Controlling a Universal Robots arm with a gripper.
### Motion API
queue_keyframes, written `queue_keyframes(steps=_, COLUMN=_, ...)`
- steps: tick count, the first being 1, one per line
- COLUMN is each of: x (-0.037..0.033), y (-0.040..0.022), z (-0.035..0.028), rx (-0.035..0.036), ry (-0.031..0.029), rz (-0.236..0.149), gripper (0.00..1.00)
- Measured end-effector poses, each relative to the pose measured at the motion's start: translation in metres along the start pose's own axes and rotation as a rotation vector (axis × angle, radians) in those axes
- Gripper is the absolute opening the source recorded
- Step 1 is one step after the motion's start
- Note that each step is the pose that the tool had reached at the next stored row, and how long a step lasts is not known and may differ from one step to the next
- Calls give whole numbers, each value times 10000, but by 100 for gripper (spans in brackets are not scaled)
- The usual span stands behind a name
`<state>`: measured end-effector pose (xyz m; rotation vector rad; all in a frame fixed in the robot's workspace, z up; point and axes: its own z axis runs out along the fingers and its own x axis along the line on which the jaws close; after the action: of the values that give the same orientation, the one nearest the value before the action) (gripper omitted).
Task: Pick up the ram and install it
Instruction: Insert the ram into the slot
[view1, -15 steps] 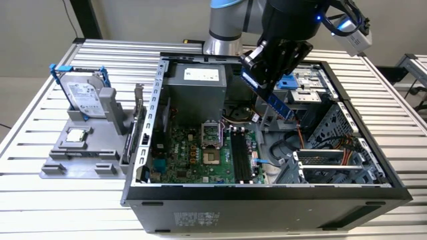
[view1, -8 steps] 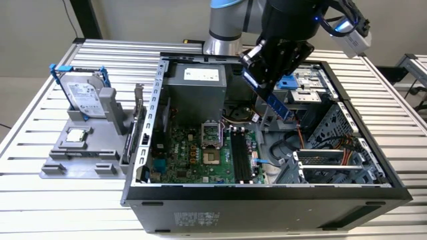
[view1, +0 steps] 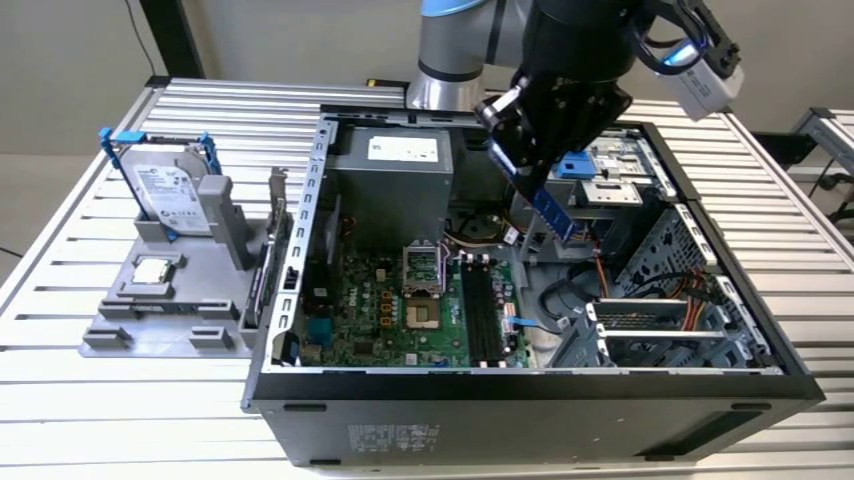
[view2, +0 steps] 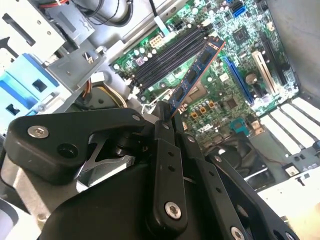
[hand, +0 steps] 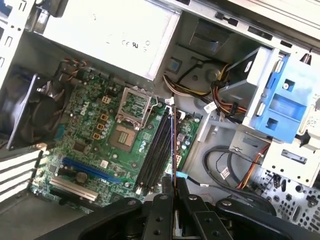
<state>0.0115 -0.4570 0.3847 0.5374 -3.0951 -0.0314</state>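
Exterior view, from its left: slatted tabletop (view1: 67, 400), and on it a grey fixture (view1: 160, 320) with the hard drive (view1: 171, 195) stood upright, not involved. Next comes the open case (view1: 534, 395), with the motherboard (view1: 387, 310) laid flat on its floor. The black slots (view1: 483, 310) are found on the side of the motherboard toward the exterior view's right, long axis running from the near case wall toward the back.

Above them, a little toward the exterior view's right, the ram (view1: 547, 205) is held near its middle in the gripper (view1: 514, 150), which is pinched tight on it. The stick is hung slanted, one end lower and aimed into the case, well apart from the board; nothing is touched by it.

In the first wrist view the ram (hand: 174, 145) is seen edge-on, running out from the gripper (hand: 175, 192) nearly parallel to the slots (hand: 156, 150). In the second wrist view its (view2: 197, 67) far tip is seen near one end of the slots (view2: 167, 55).

The target is judged to lie below the gripper, with heading roughly matched and tilt not levelled. The arm (view1: 454, 40) is seen entering from behind the case, wrist bent down over the opening. A blue drive bracket (view1: 577, 165) sits just past the ram.
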Motion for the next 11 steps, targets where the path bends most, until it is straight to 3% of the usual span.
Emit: queue_keyframes(steps=11, x=0, y=0, z=0, rx=5, ry=-22, rz=1143, gripper=0)
